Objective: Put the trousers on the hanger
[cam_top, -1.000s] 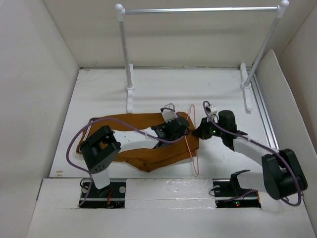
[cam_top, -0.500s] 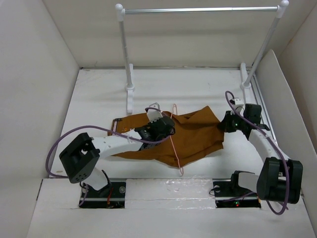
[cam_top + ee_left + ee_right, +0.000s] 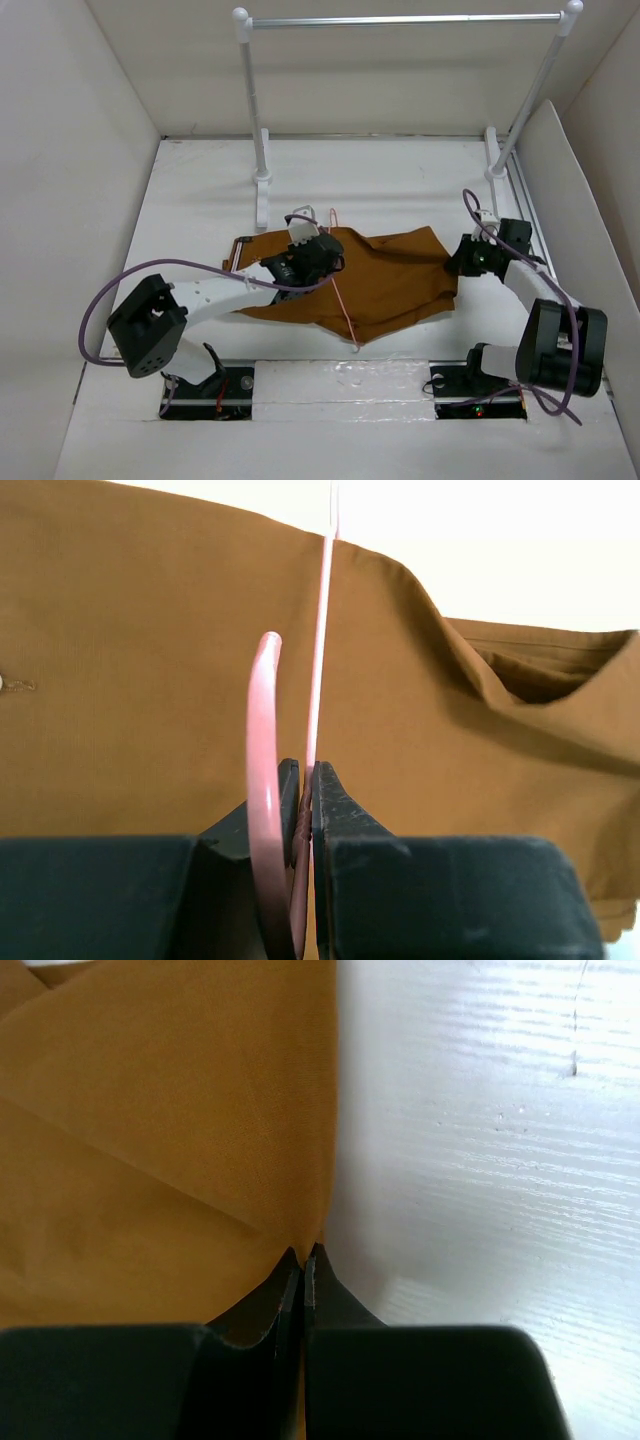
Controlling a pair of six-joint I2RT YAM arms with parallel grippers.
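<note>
**A:** Which step was judged to be in hand?

**B:** The threading of the long rust-brown cloth trousers (image 3: pixel 390 280) onto the thin pale pink wire hanger (image 3: pixel 347 320). It was judged not yet finished. The trousers were found spread flat on the white table (image 3: pixel 200 190), in front of the silver rail with white posts (image 3: pixel 400 19) and well apart from it.

**A:** How were the tools found, taken from the left?

**B:** In front of the rail's left post, the left gripper (image 3: pixel 303 775) was seen pressed together on the hanger's wire. The wire was laid across the cloth, and whether any cloth had been passed through the triangle could not be told. In front of the rail's right post, the right gripper (image 3: pixel 303 1255) was seen pinching the trousers' edge.

**A:** What was called for next?

**B:** Probably the hanger had to be held firm while the pinched edge was drawn across its bottom bar, until the cloth could be draped evenly.

**A:** Were any containers noted?

**B:** None was seen, so no contents could be reported.
</note>
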